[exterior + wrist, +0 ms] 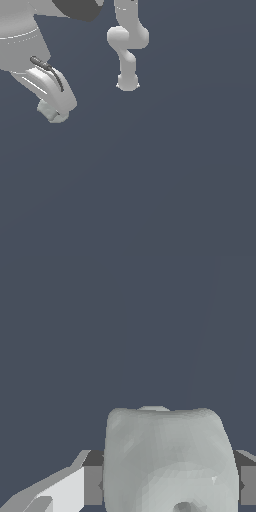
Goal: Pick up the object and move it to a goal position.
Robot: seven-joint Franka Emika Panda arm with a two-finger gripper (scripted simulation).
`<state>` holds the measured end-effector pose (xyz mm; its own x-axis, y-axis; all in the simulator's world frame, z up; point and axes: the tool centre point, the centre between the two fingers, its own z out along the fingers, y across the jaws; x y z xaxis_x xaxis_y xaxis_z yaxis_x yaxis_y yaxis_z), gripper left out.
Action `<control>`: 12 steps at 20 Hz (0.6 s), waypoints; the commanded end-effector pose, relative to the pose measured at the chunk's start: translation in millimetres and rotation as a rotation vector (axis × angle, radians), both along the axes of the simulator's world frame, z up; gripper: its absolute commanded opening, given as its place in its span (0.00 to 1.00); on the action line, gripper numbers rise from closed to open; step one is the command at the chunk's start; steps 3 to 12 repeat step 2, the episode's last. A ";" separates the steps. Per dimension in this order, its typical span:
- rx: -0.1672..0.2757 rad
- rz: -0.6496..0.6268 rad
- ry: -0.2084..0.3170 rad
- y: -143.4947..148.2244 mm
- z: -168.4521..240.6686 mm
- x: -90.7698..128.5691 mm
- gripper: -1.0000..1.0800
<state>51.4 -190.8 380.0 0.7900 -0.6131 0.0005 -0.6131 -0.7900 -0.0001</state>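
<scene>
The object [170,456] is a pale grey-green blocky lump. In the wrist view it fills the gap between my gripper's [170,487] two grey fingers [93,483], which press on both of its sides. In the exterior view the gripper [54,114] is at the upper left, close to the camera, and the object [46,108] shows as a small pale lump at its tip. The gripper is shut on the object and holds it off the dark floor. No goal marker shows in either view.
The white arm's base and lower links [128,55] stand at the top middle of the exterior view. The arm's upper links [20,35] fill the top left corner. A plain dark blue-grey floor [150,175] lies all around.
</scene>
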 end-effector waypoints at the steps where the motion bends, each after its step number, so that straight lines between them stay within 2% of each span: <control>1: 0.000 0.001 0.001 -0.7 1.3 0.6 0.00; 12: 0.000 0.001 0.001 -0.6 1.2 0.7 0.00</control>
